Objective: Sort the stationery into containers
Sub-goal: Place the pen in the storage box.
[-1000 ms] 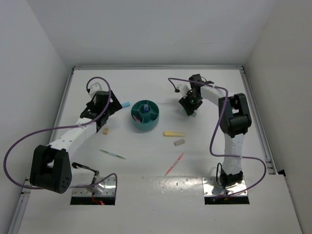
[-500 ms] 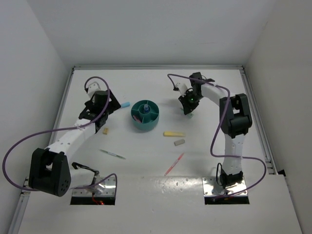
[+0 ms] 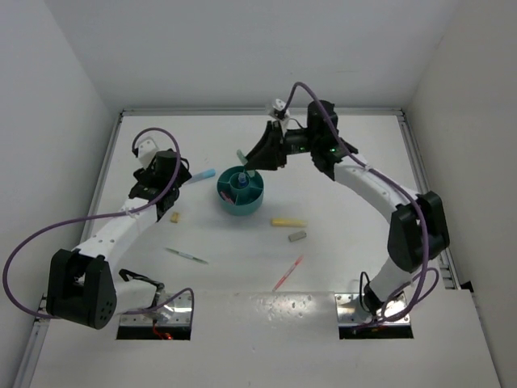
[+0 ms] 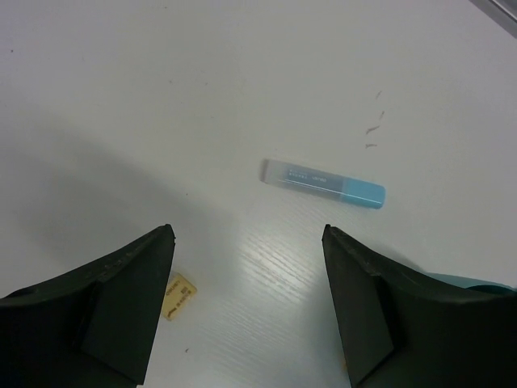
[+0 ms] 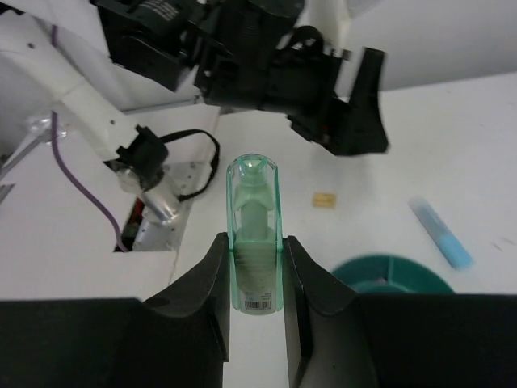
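My right gripper (image 3: 255,160) is shut on a mint-green stick (image 3: 241,155) and holds it above the far rim of the round teal tub (image 3: 242,208). The right wrist view shows the stick (image 5: 254,234) upright between the fingers, with the tub (image 5: 396,275) below to the right. My left gripper (image 3: 172,175) is open and empty, just left of a light-blue stick (image 3: 203,173). In the left wrist view the light-blue stick (image 4: 323,181) lies ahead of the open gripper (image 4: 248,236), and a tan block (image 4: 179,296) lies by the left finger.
A yellow stick (image 3: 288,221) and a grey block (image 3: 297,236) lie right of the tub. A red pen (image 3: 289,272) and a white pen (image 3: 187,255) lie nearer the front. A tan block (image 3: 174,216) lies left of the tub. Small items sit in the tub.
My right arm has swung left from the table's right side to above the tub, carrying the mint-green stick. My left gripper has shifted slightly left.
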Available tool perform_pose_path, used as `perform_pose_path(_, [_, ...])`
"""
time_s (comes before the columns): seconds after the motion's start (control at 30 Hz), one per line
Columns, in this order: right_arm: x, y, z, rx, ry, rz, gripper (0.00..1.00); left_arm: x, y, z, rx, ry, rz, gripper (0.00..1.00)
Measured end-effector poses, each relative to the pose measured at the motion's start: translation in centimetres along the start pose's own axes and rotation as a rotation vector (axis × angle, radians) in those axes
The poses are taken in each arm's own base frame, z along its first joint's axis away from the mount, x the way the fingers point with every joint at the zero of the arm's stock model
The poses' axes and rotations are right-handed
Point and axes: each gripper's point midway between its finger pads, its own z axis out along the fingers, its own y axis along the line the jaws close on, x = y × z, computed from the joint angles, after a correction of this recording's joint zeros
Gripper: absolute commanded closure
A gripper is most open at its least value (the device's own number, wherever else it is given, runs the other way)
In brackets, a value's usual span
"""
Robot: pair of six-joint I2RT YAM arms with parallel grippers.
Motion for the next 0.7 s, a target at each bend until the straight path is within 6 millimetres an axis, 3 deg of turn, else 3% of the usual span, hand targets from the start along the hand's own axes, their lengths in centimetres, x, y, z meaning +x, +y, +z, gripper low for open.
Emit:
perform_pose_path(0.17, [1.9, 1.6, 5.2, -0.135, -0.004, 0.014, 1.0, -0.3, 0.1, 0.0, -0.008, -0.009, -0.001, 0.21])
perform_pose_path(0.27, [3.4, 1.0, 7.7, -0.182, 0.016, 0.03, 1.0, -0.4, 0.1, 0.0, -0.011, -0.013, -0.002, 0.21])
perform_pose_path(0.37, [4.7, -0.8, 9.8, -0.183, 0.047, -0.003, 1.0, -0.4, 0.1, 0.0, -0.011, -0.013, -0.002, 0.21])
perform_pose_path(0.5, [7.1, -3.1, 11.2, -0.126, 0.13, -0.047, 1.0, -0.4, 0.1, 0.0, -0.013, -0.014, -0.002, 0.21])
perform_pose_path(0.7, [10.6, -4.9, 11.1, -0.031, 0.241, -0.074, 1.0, -0.6, 0.2, -0.1, -0.019, -0.018, -0.001, 0.21])
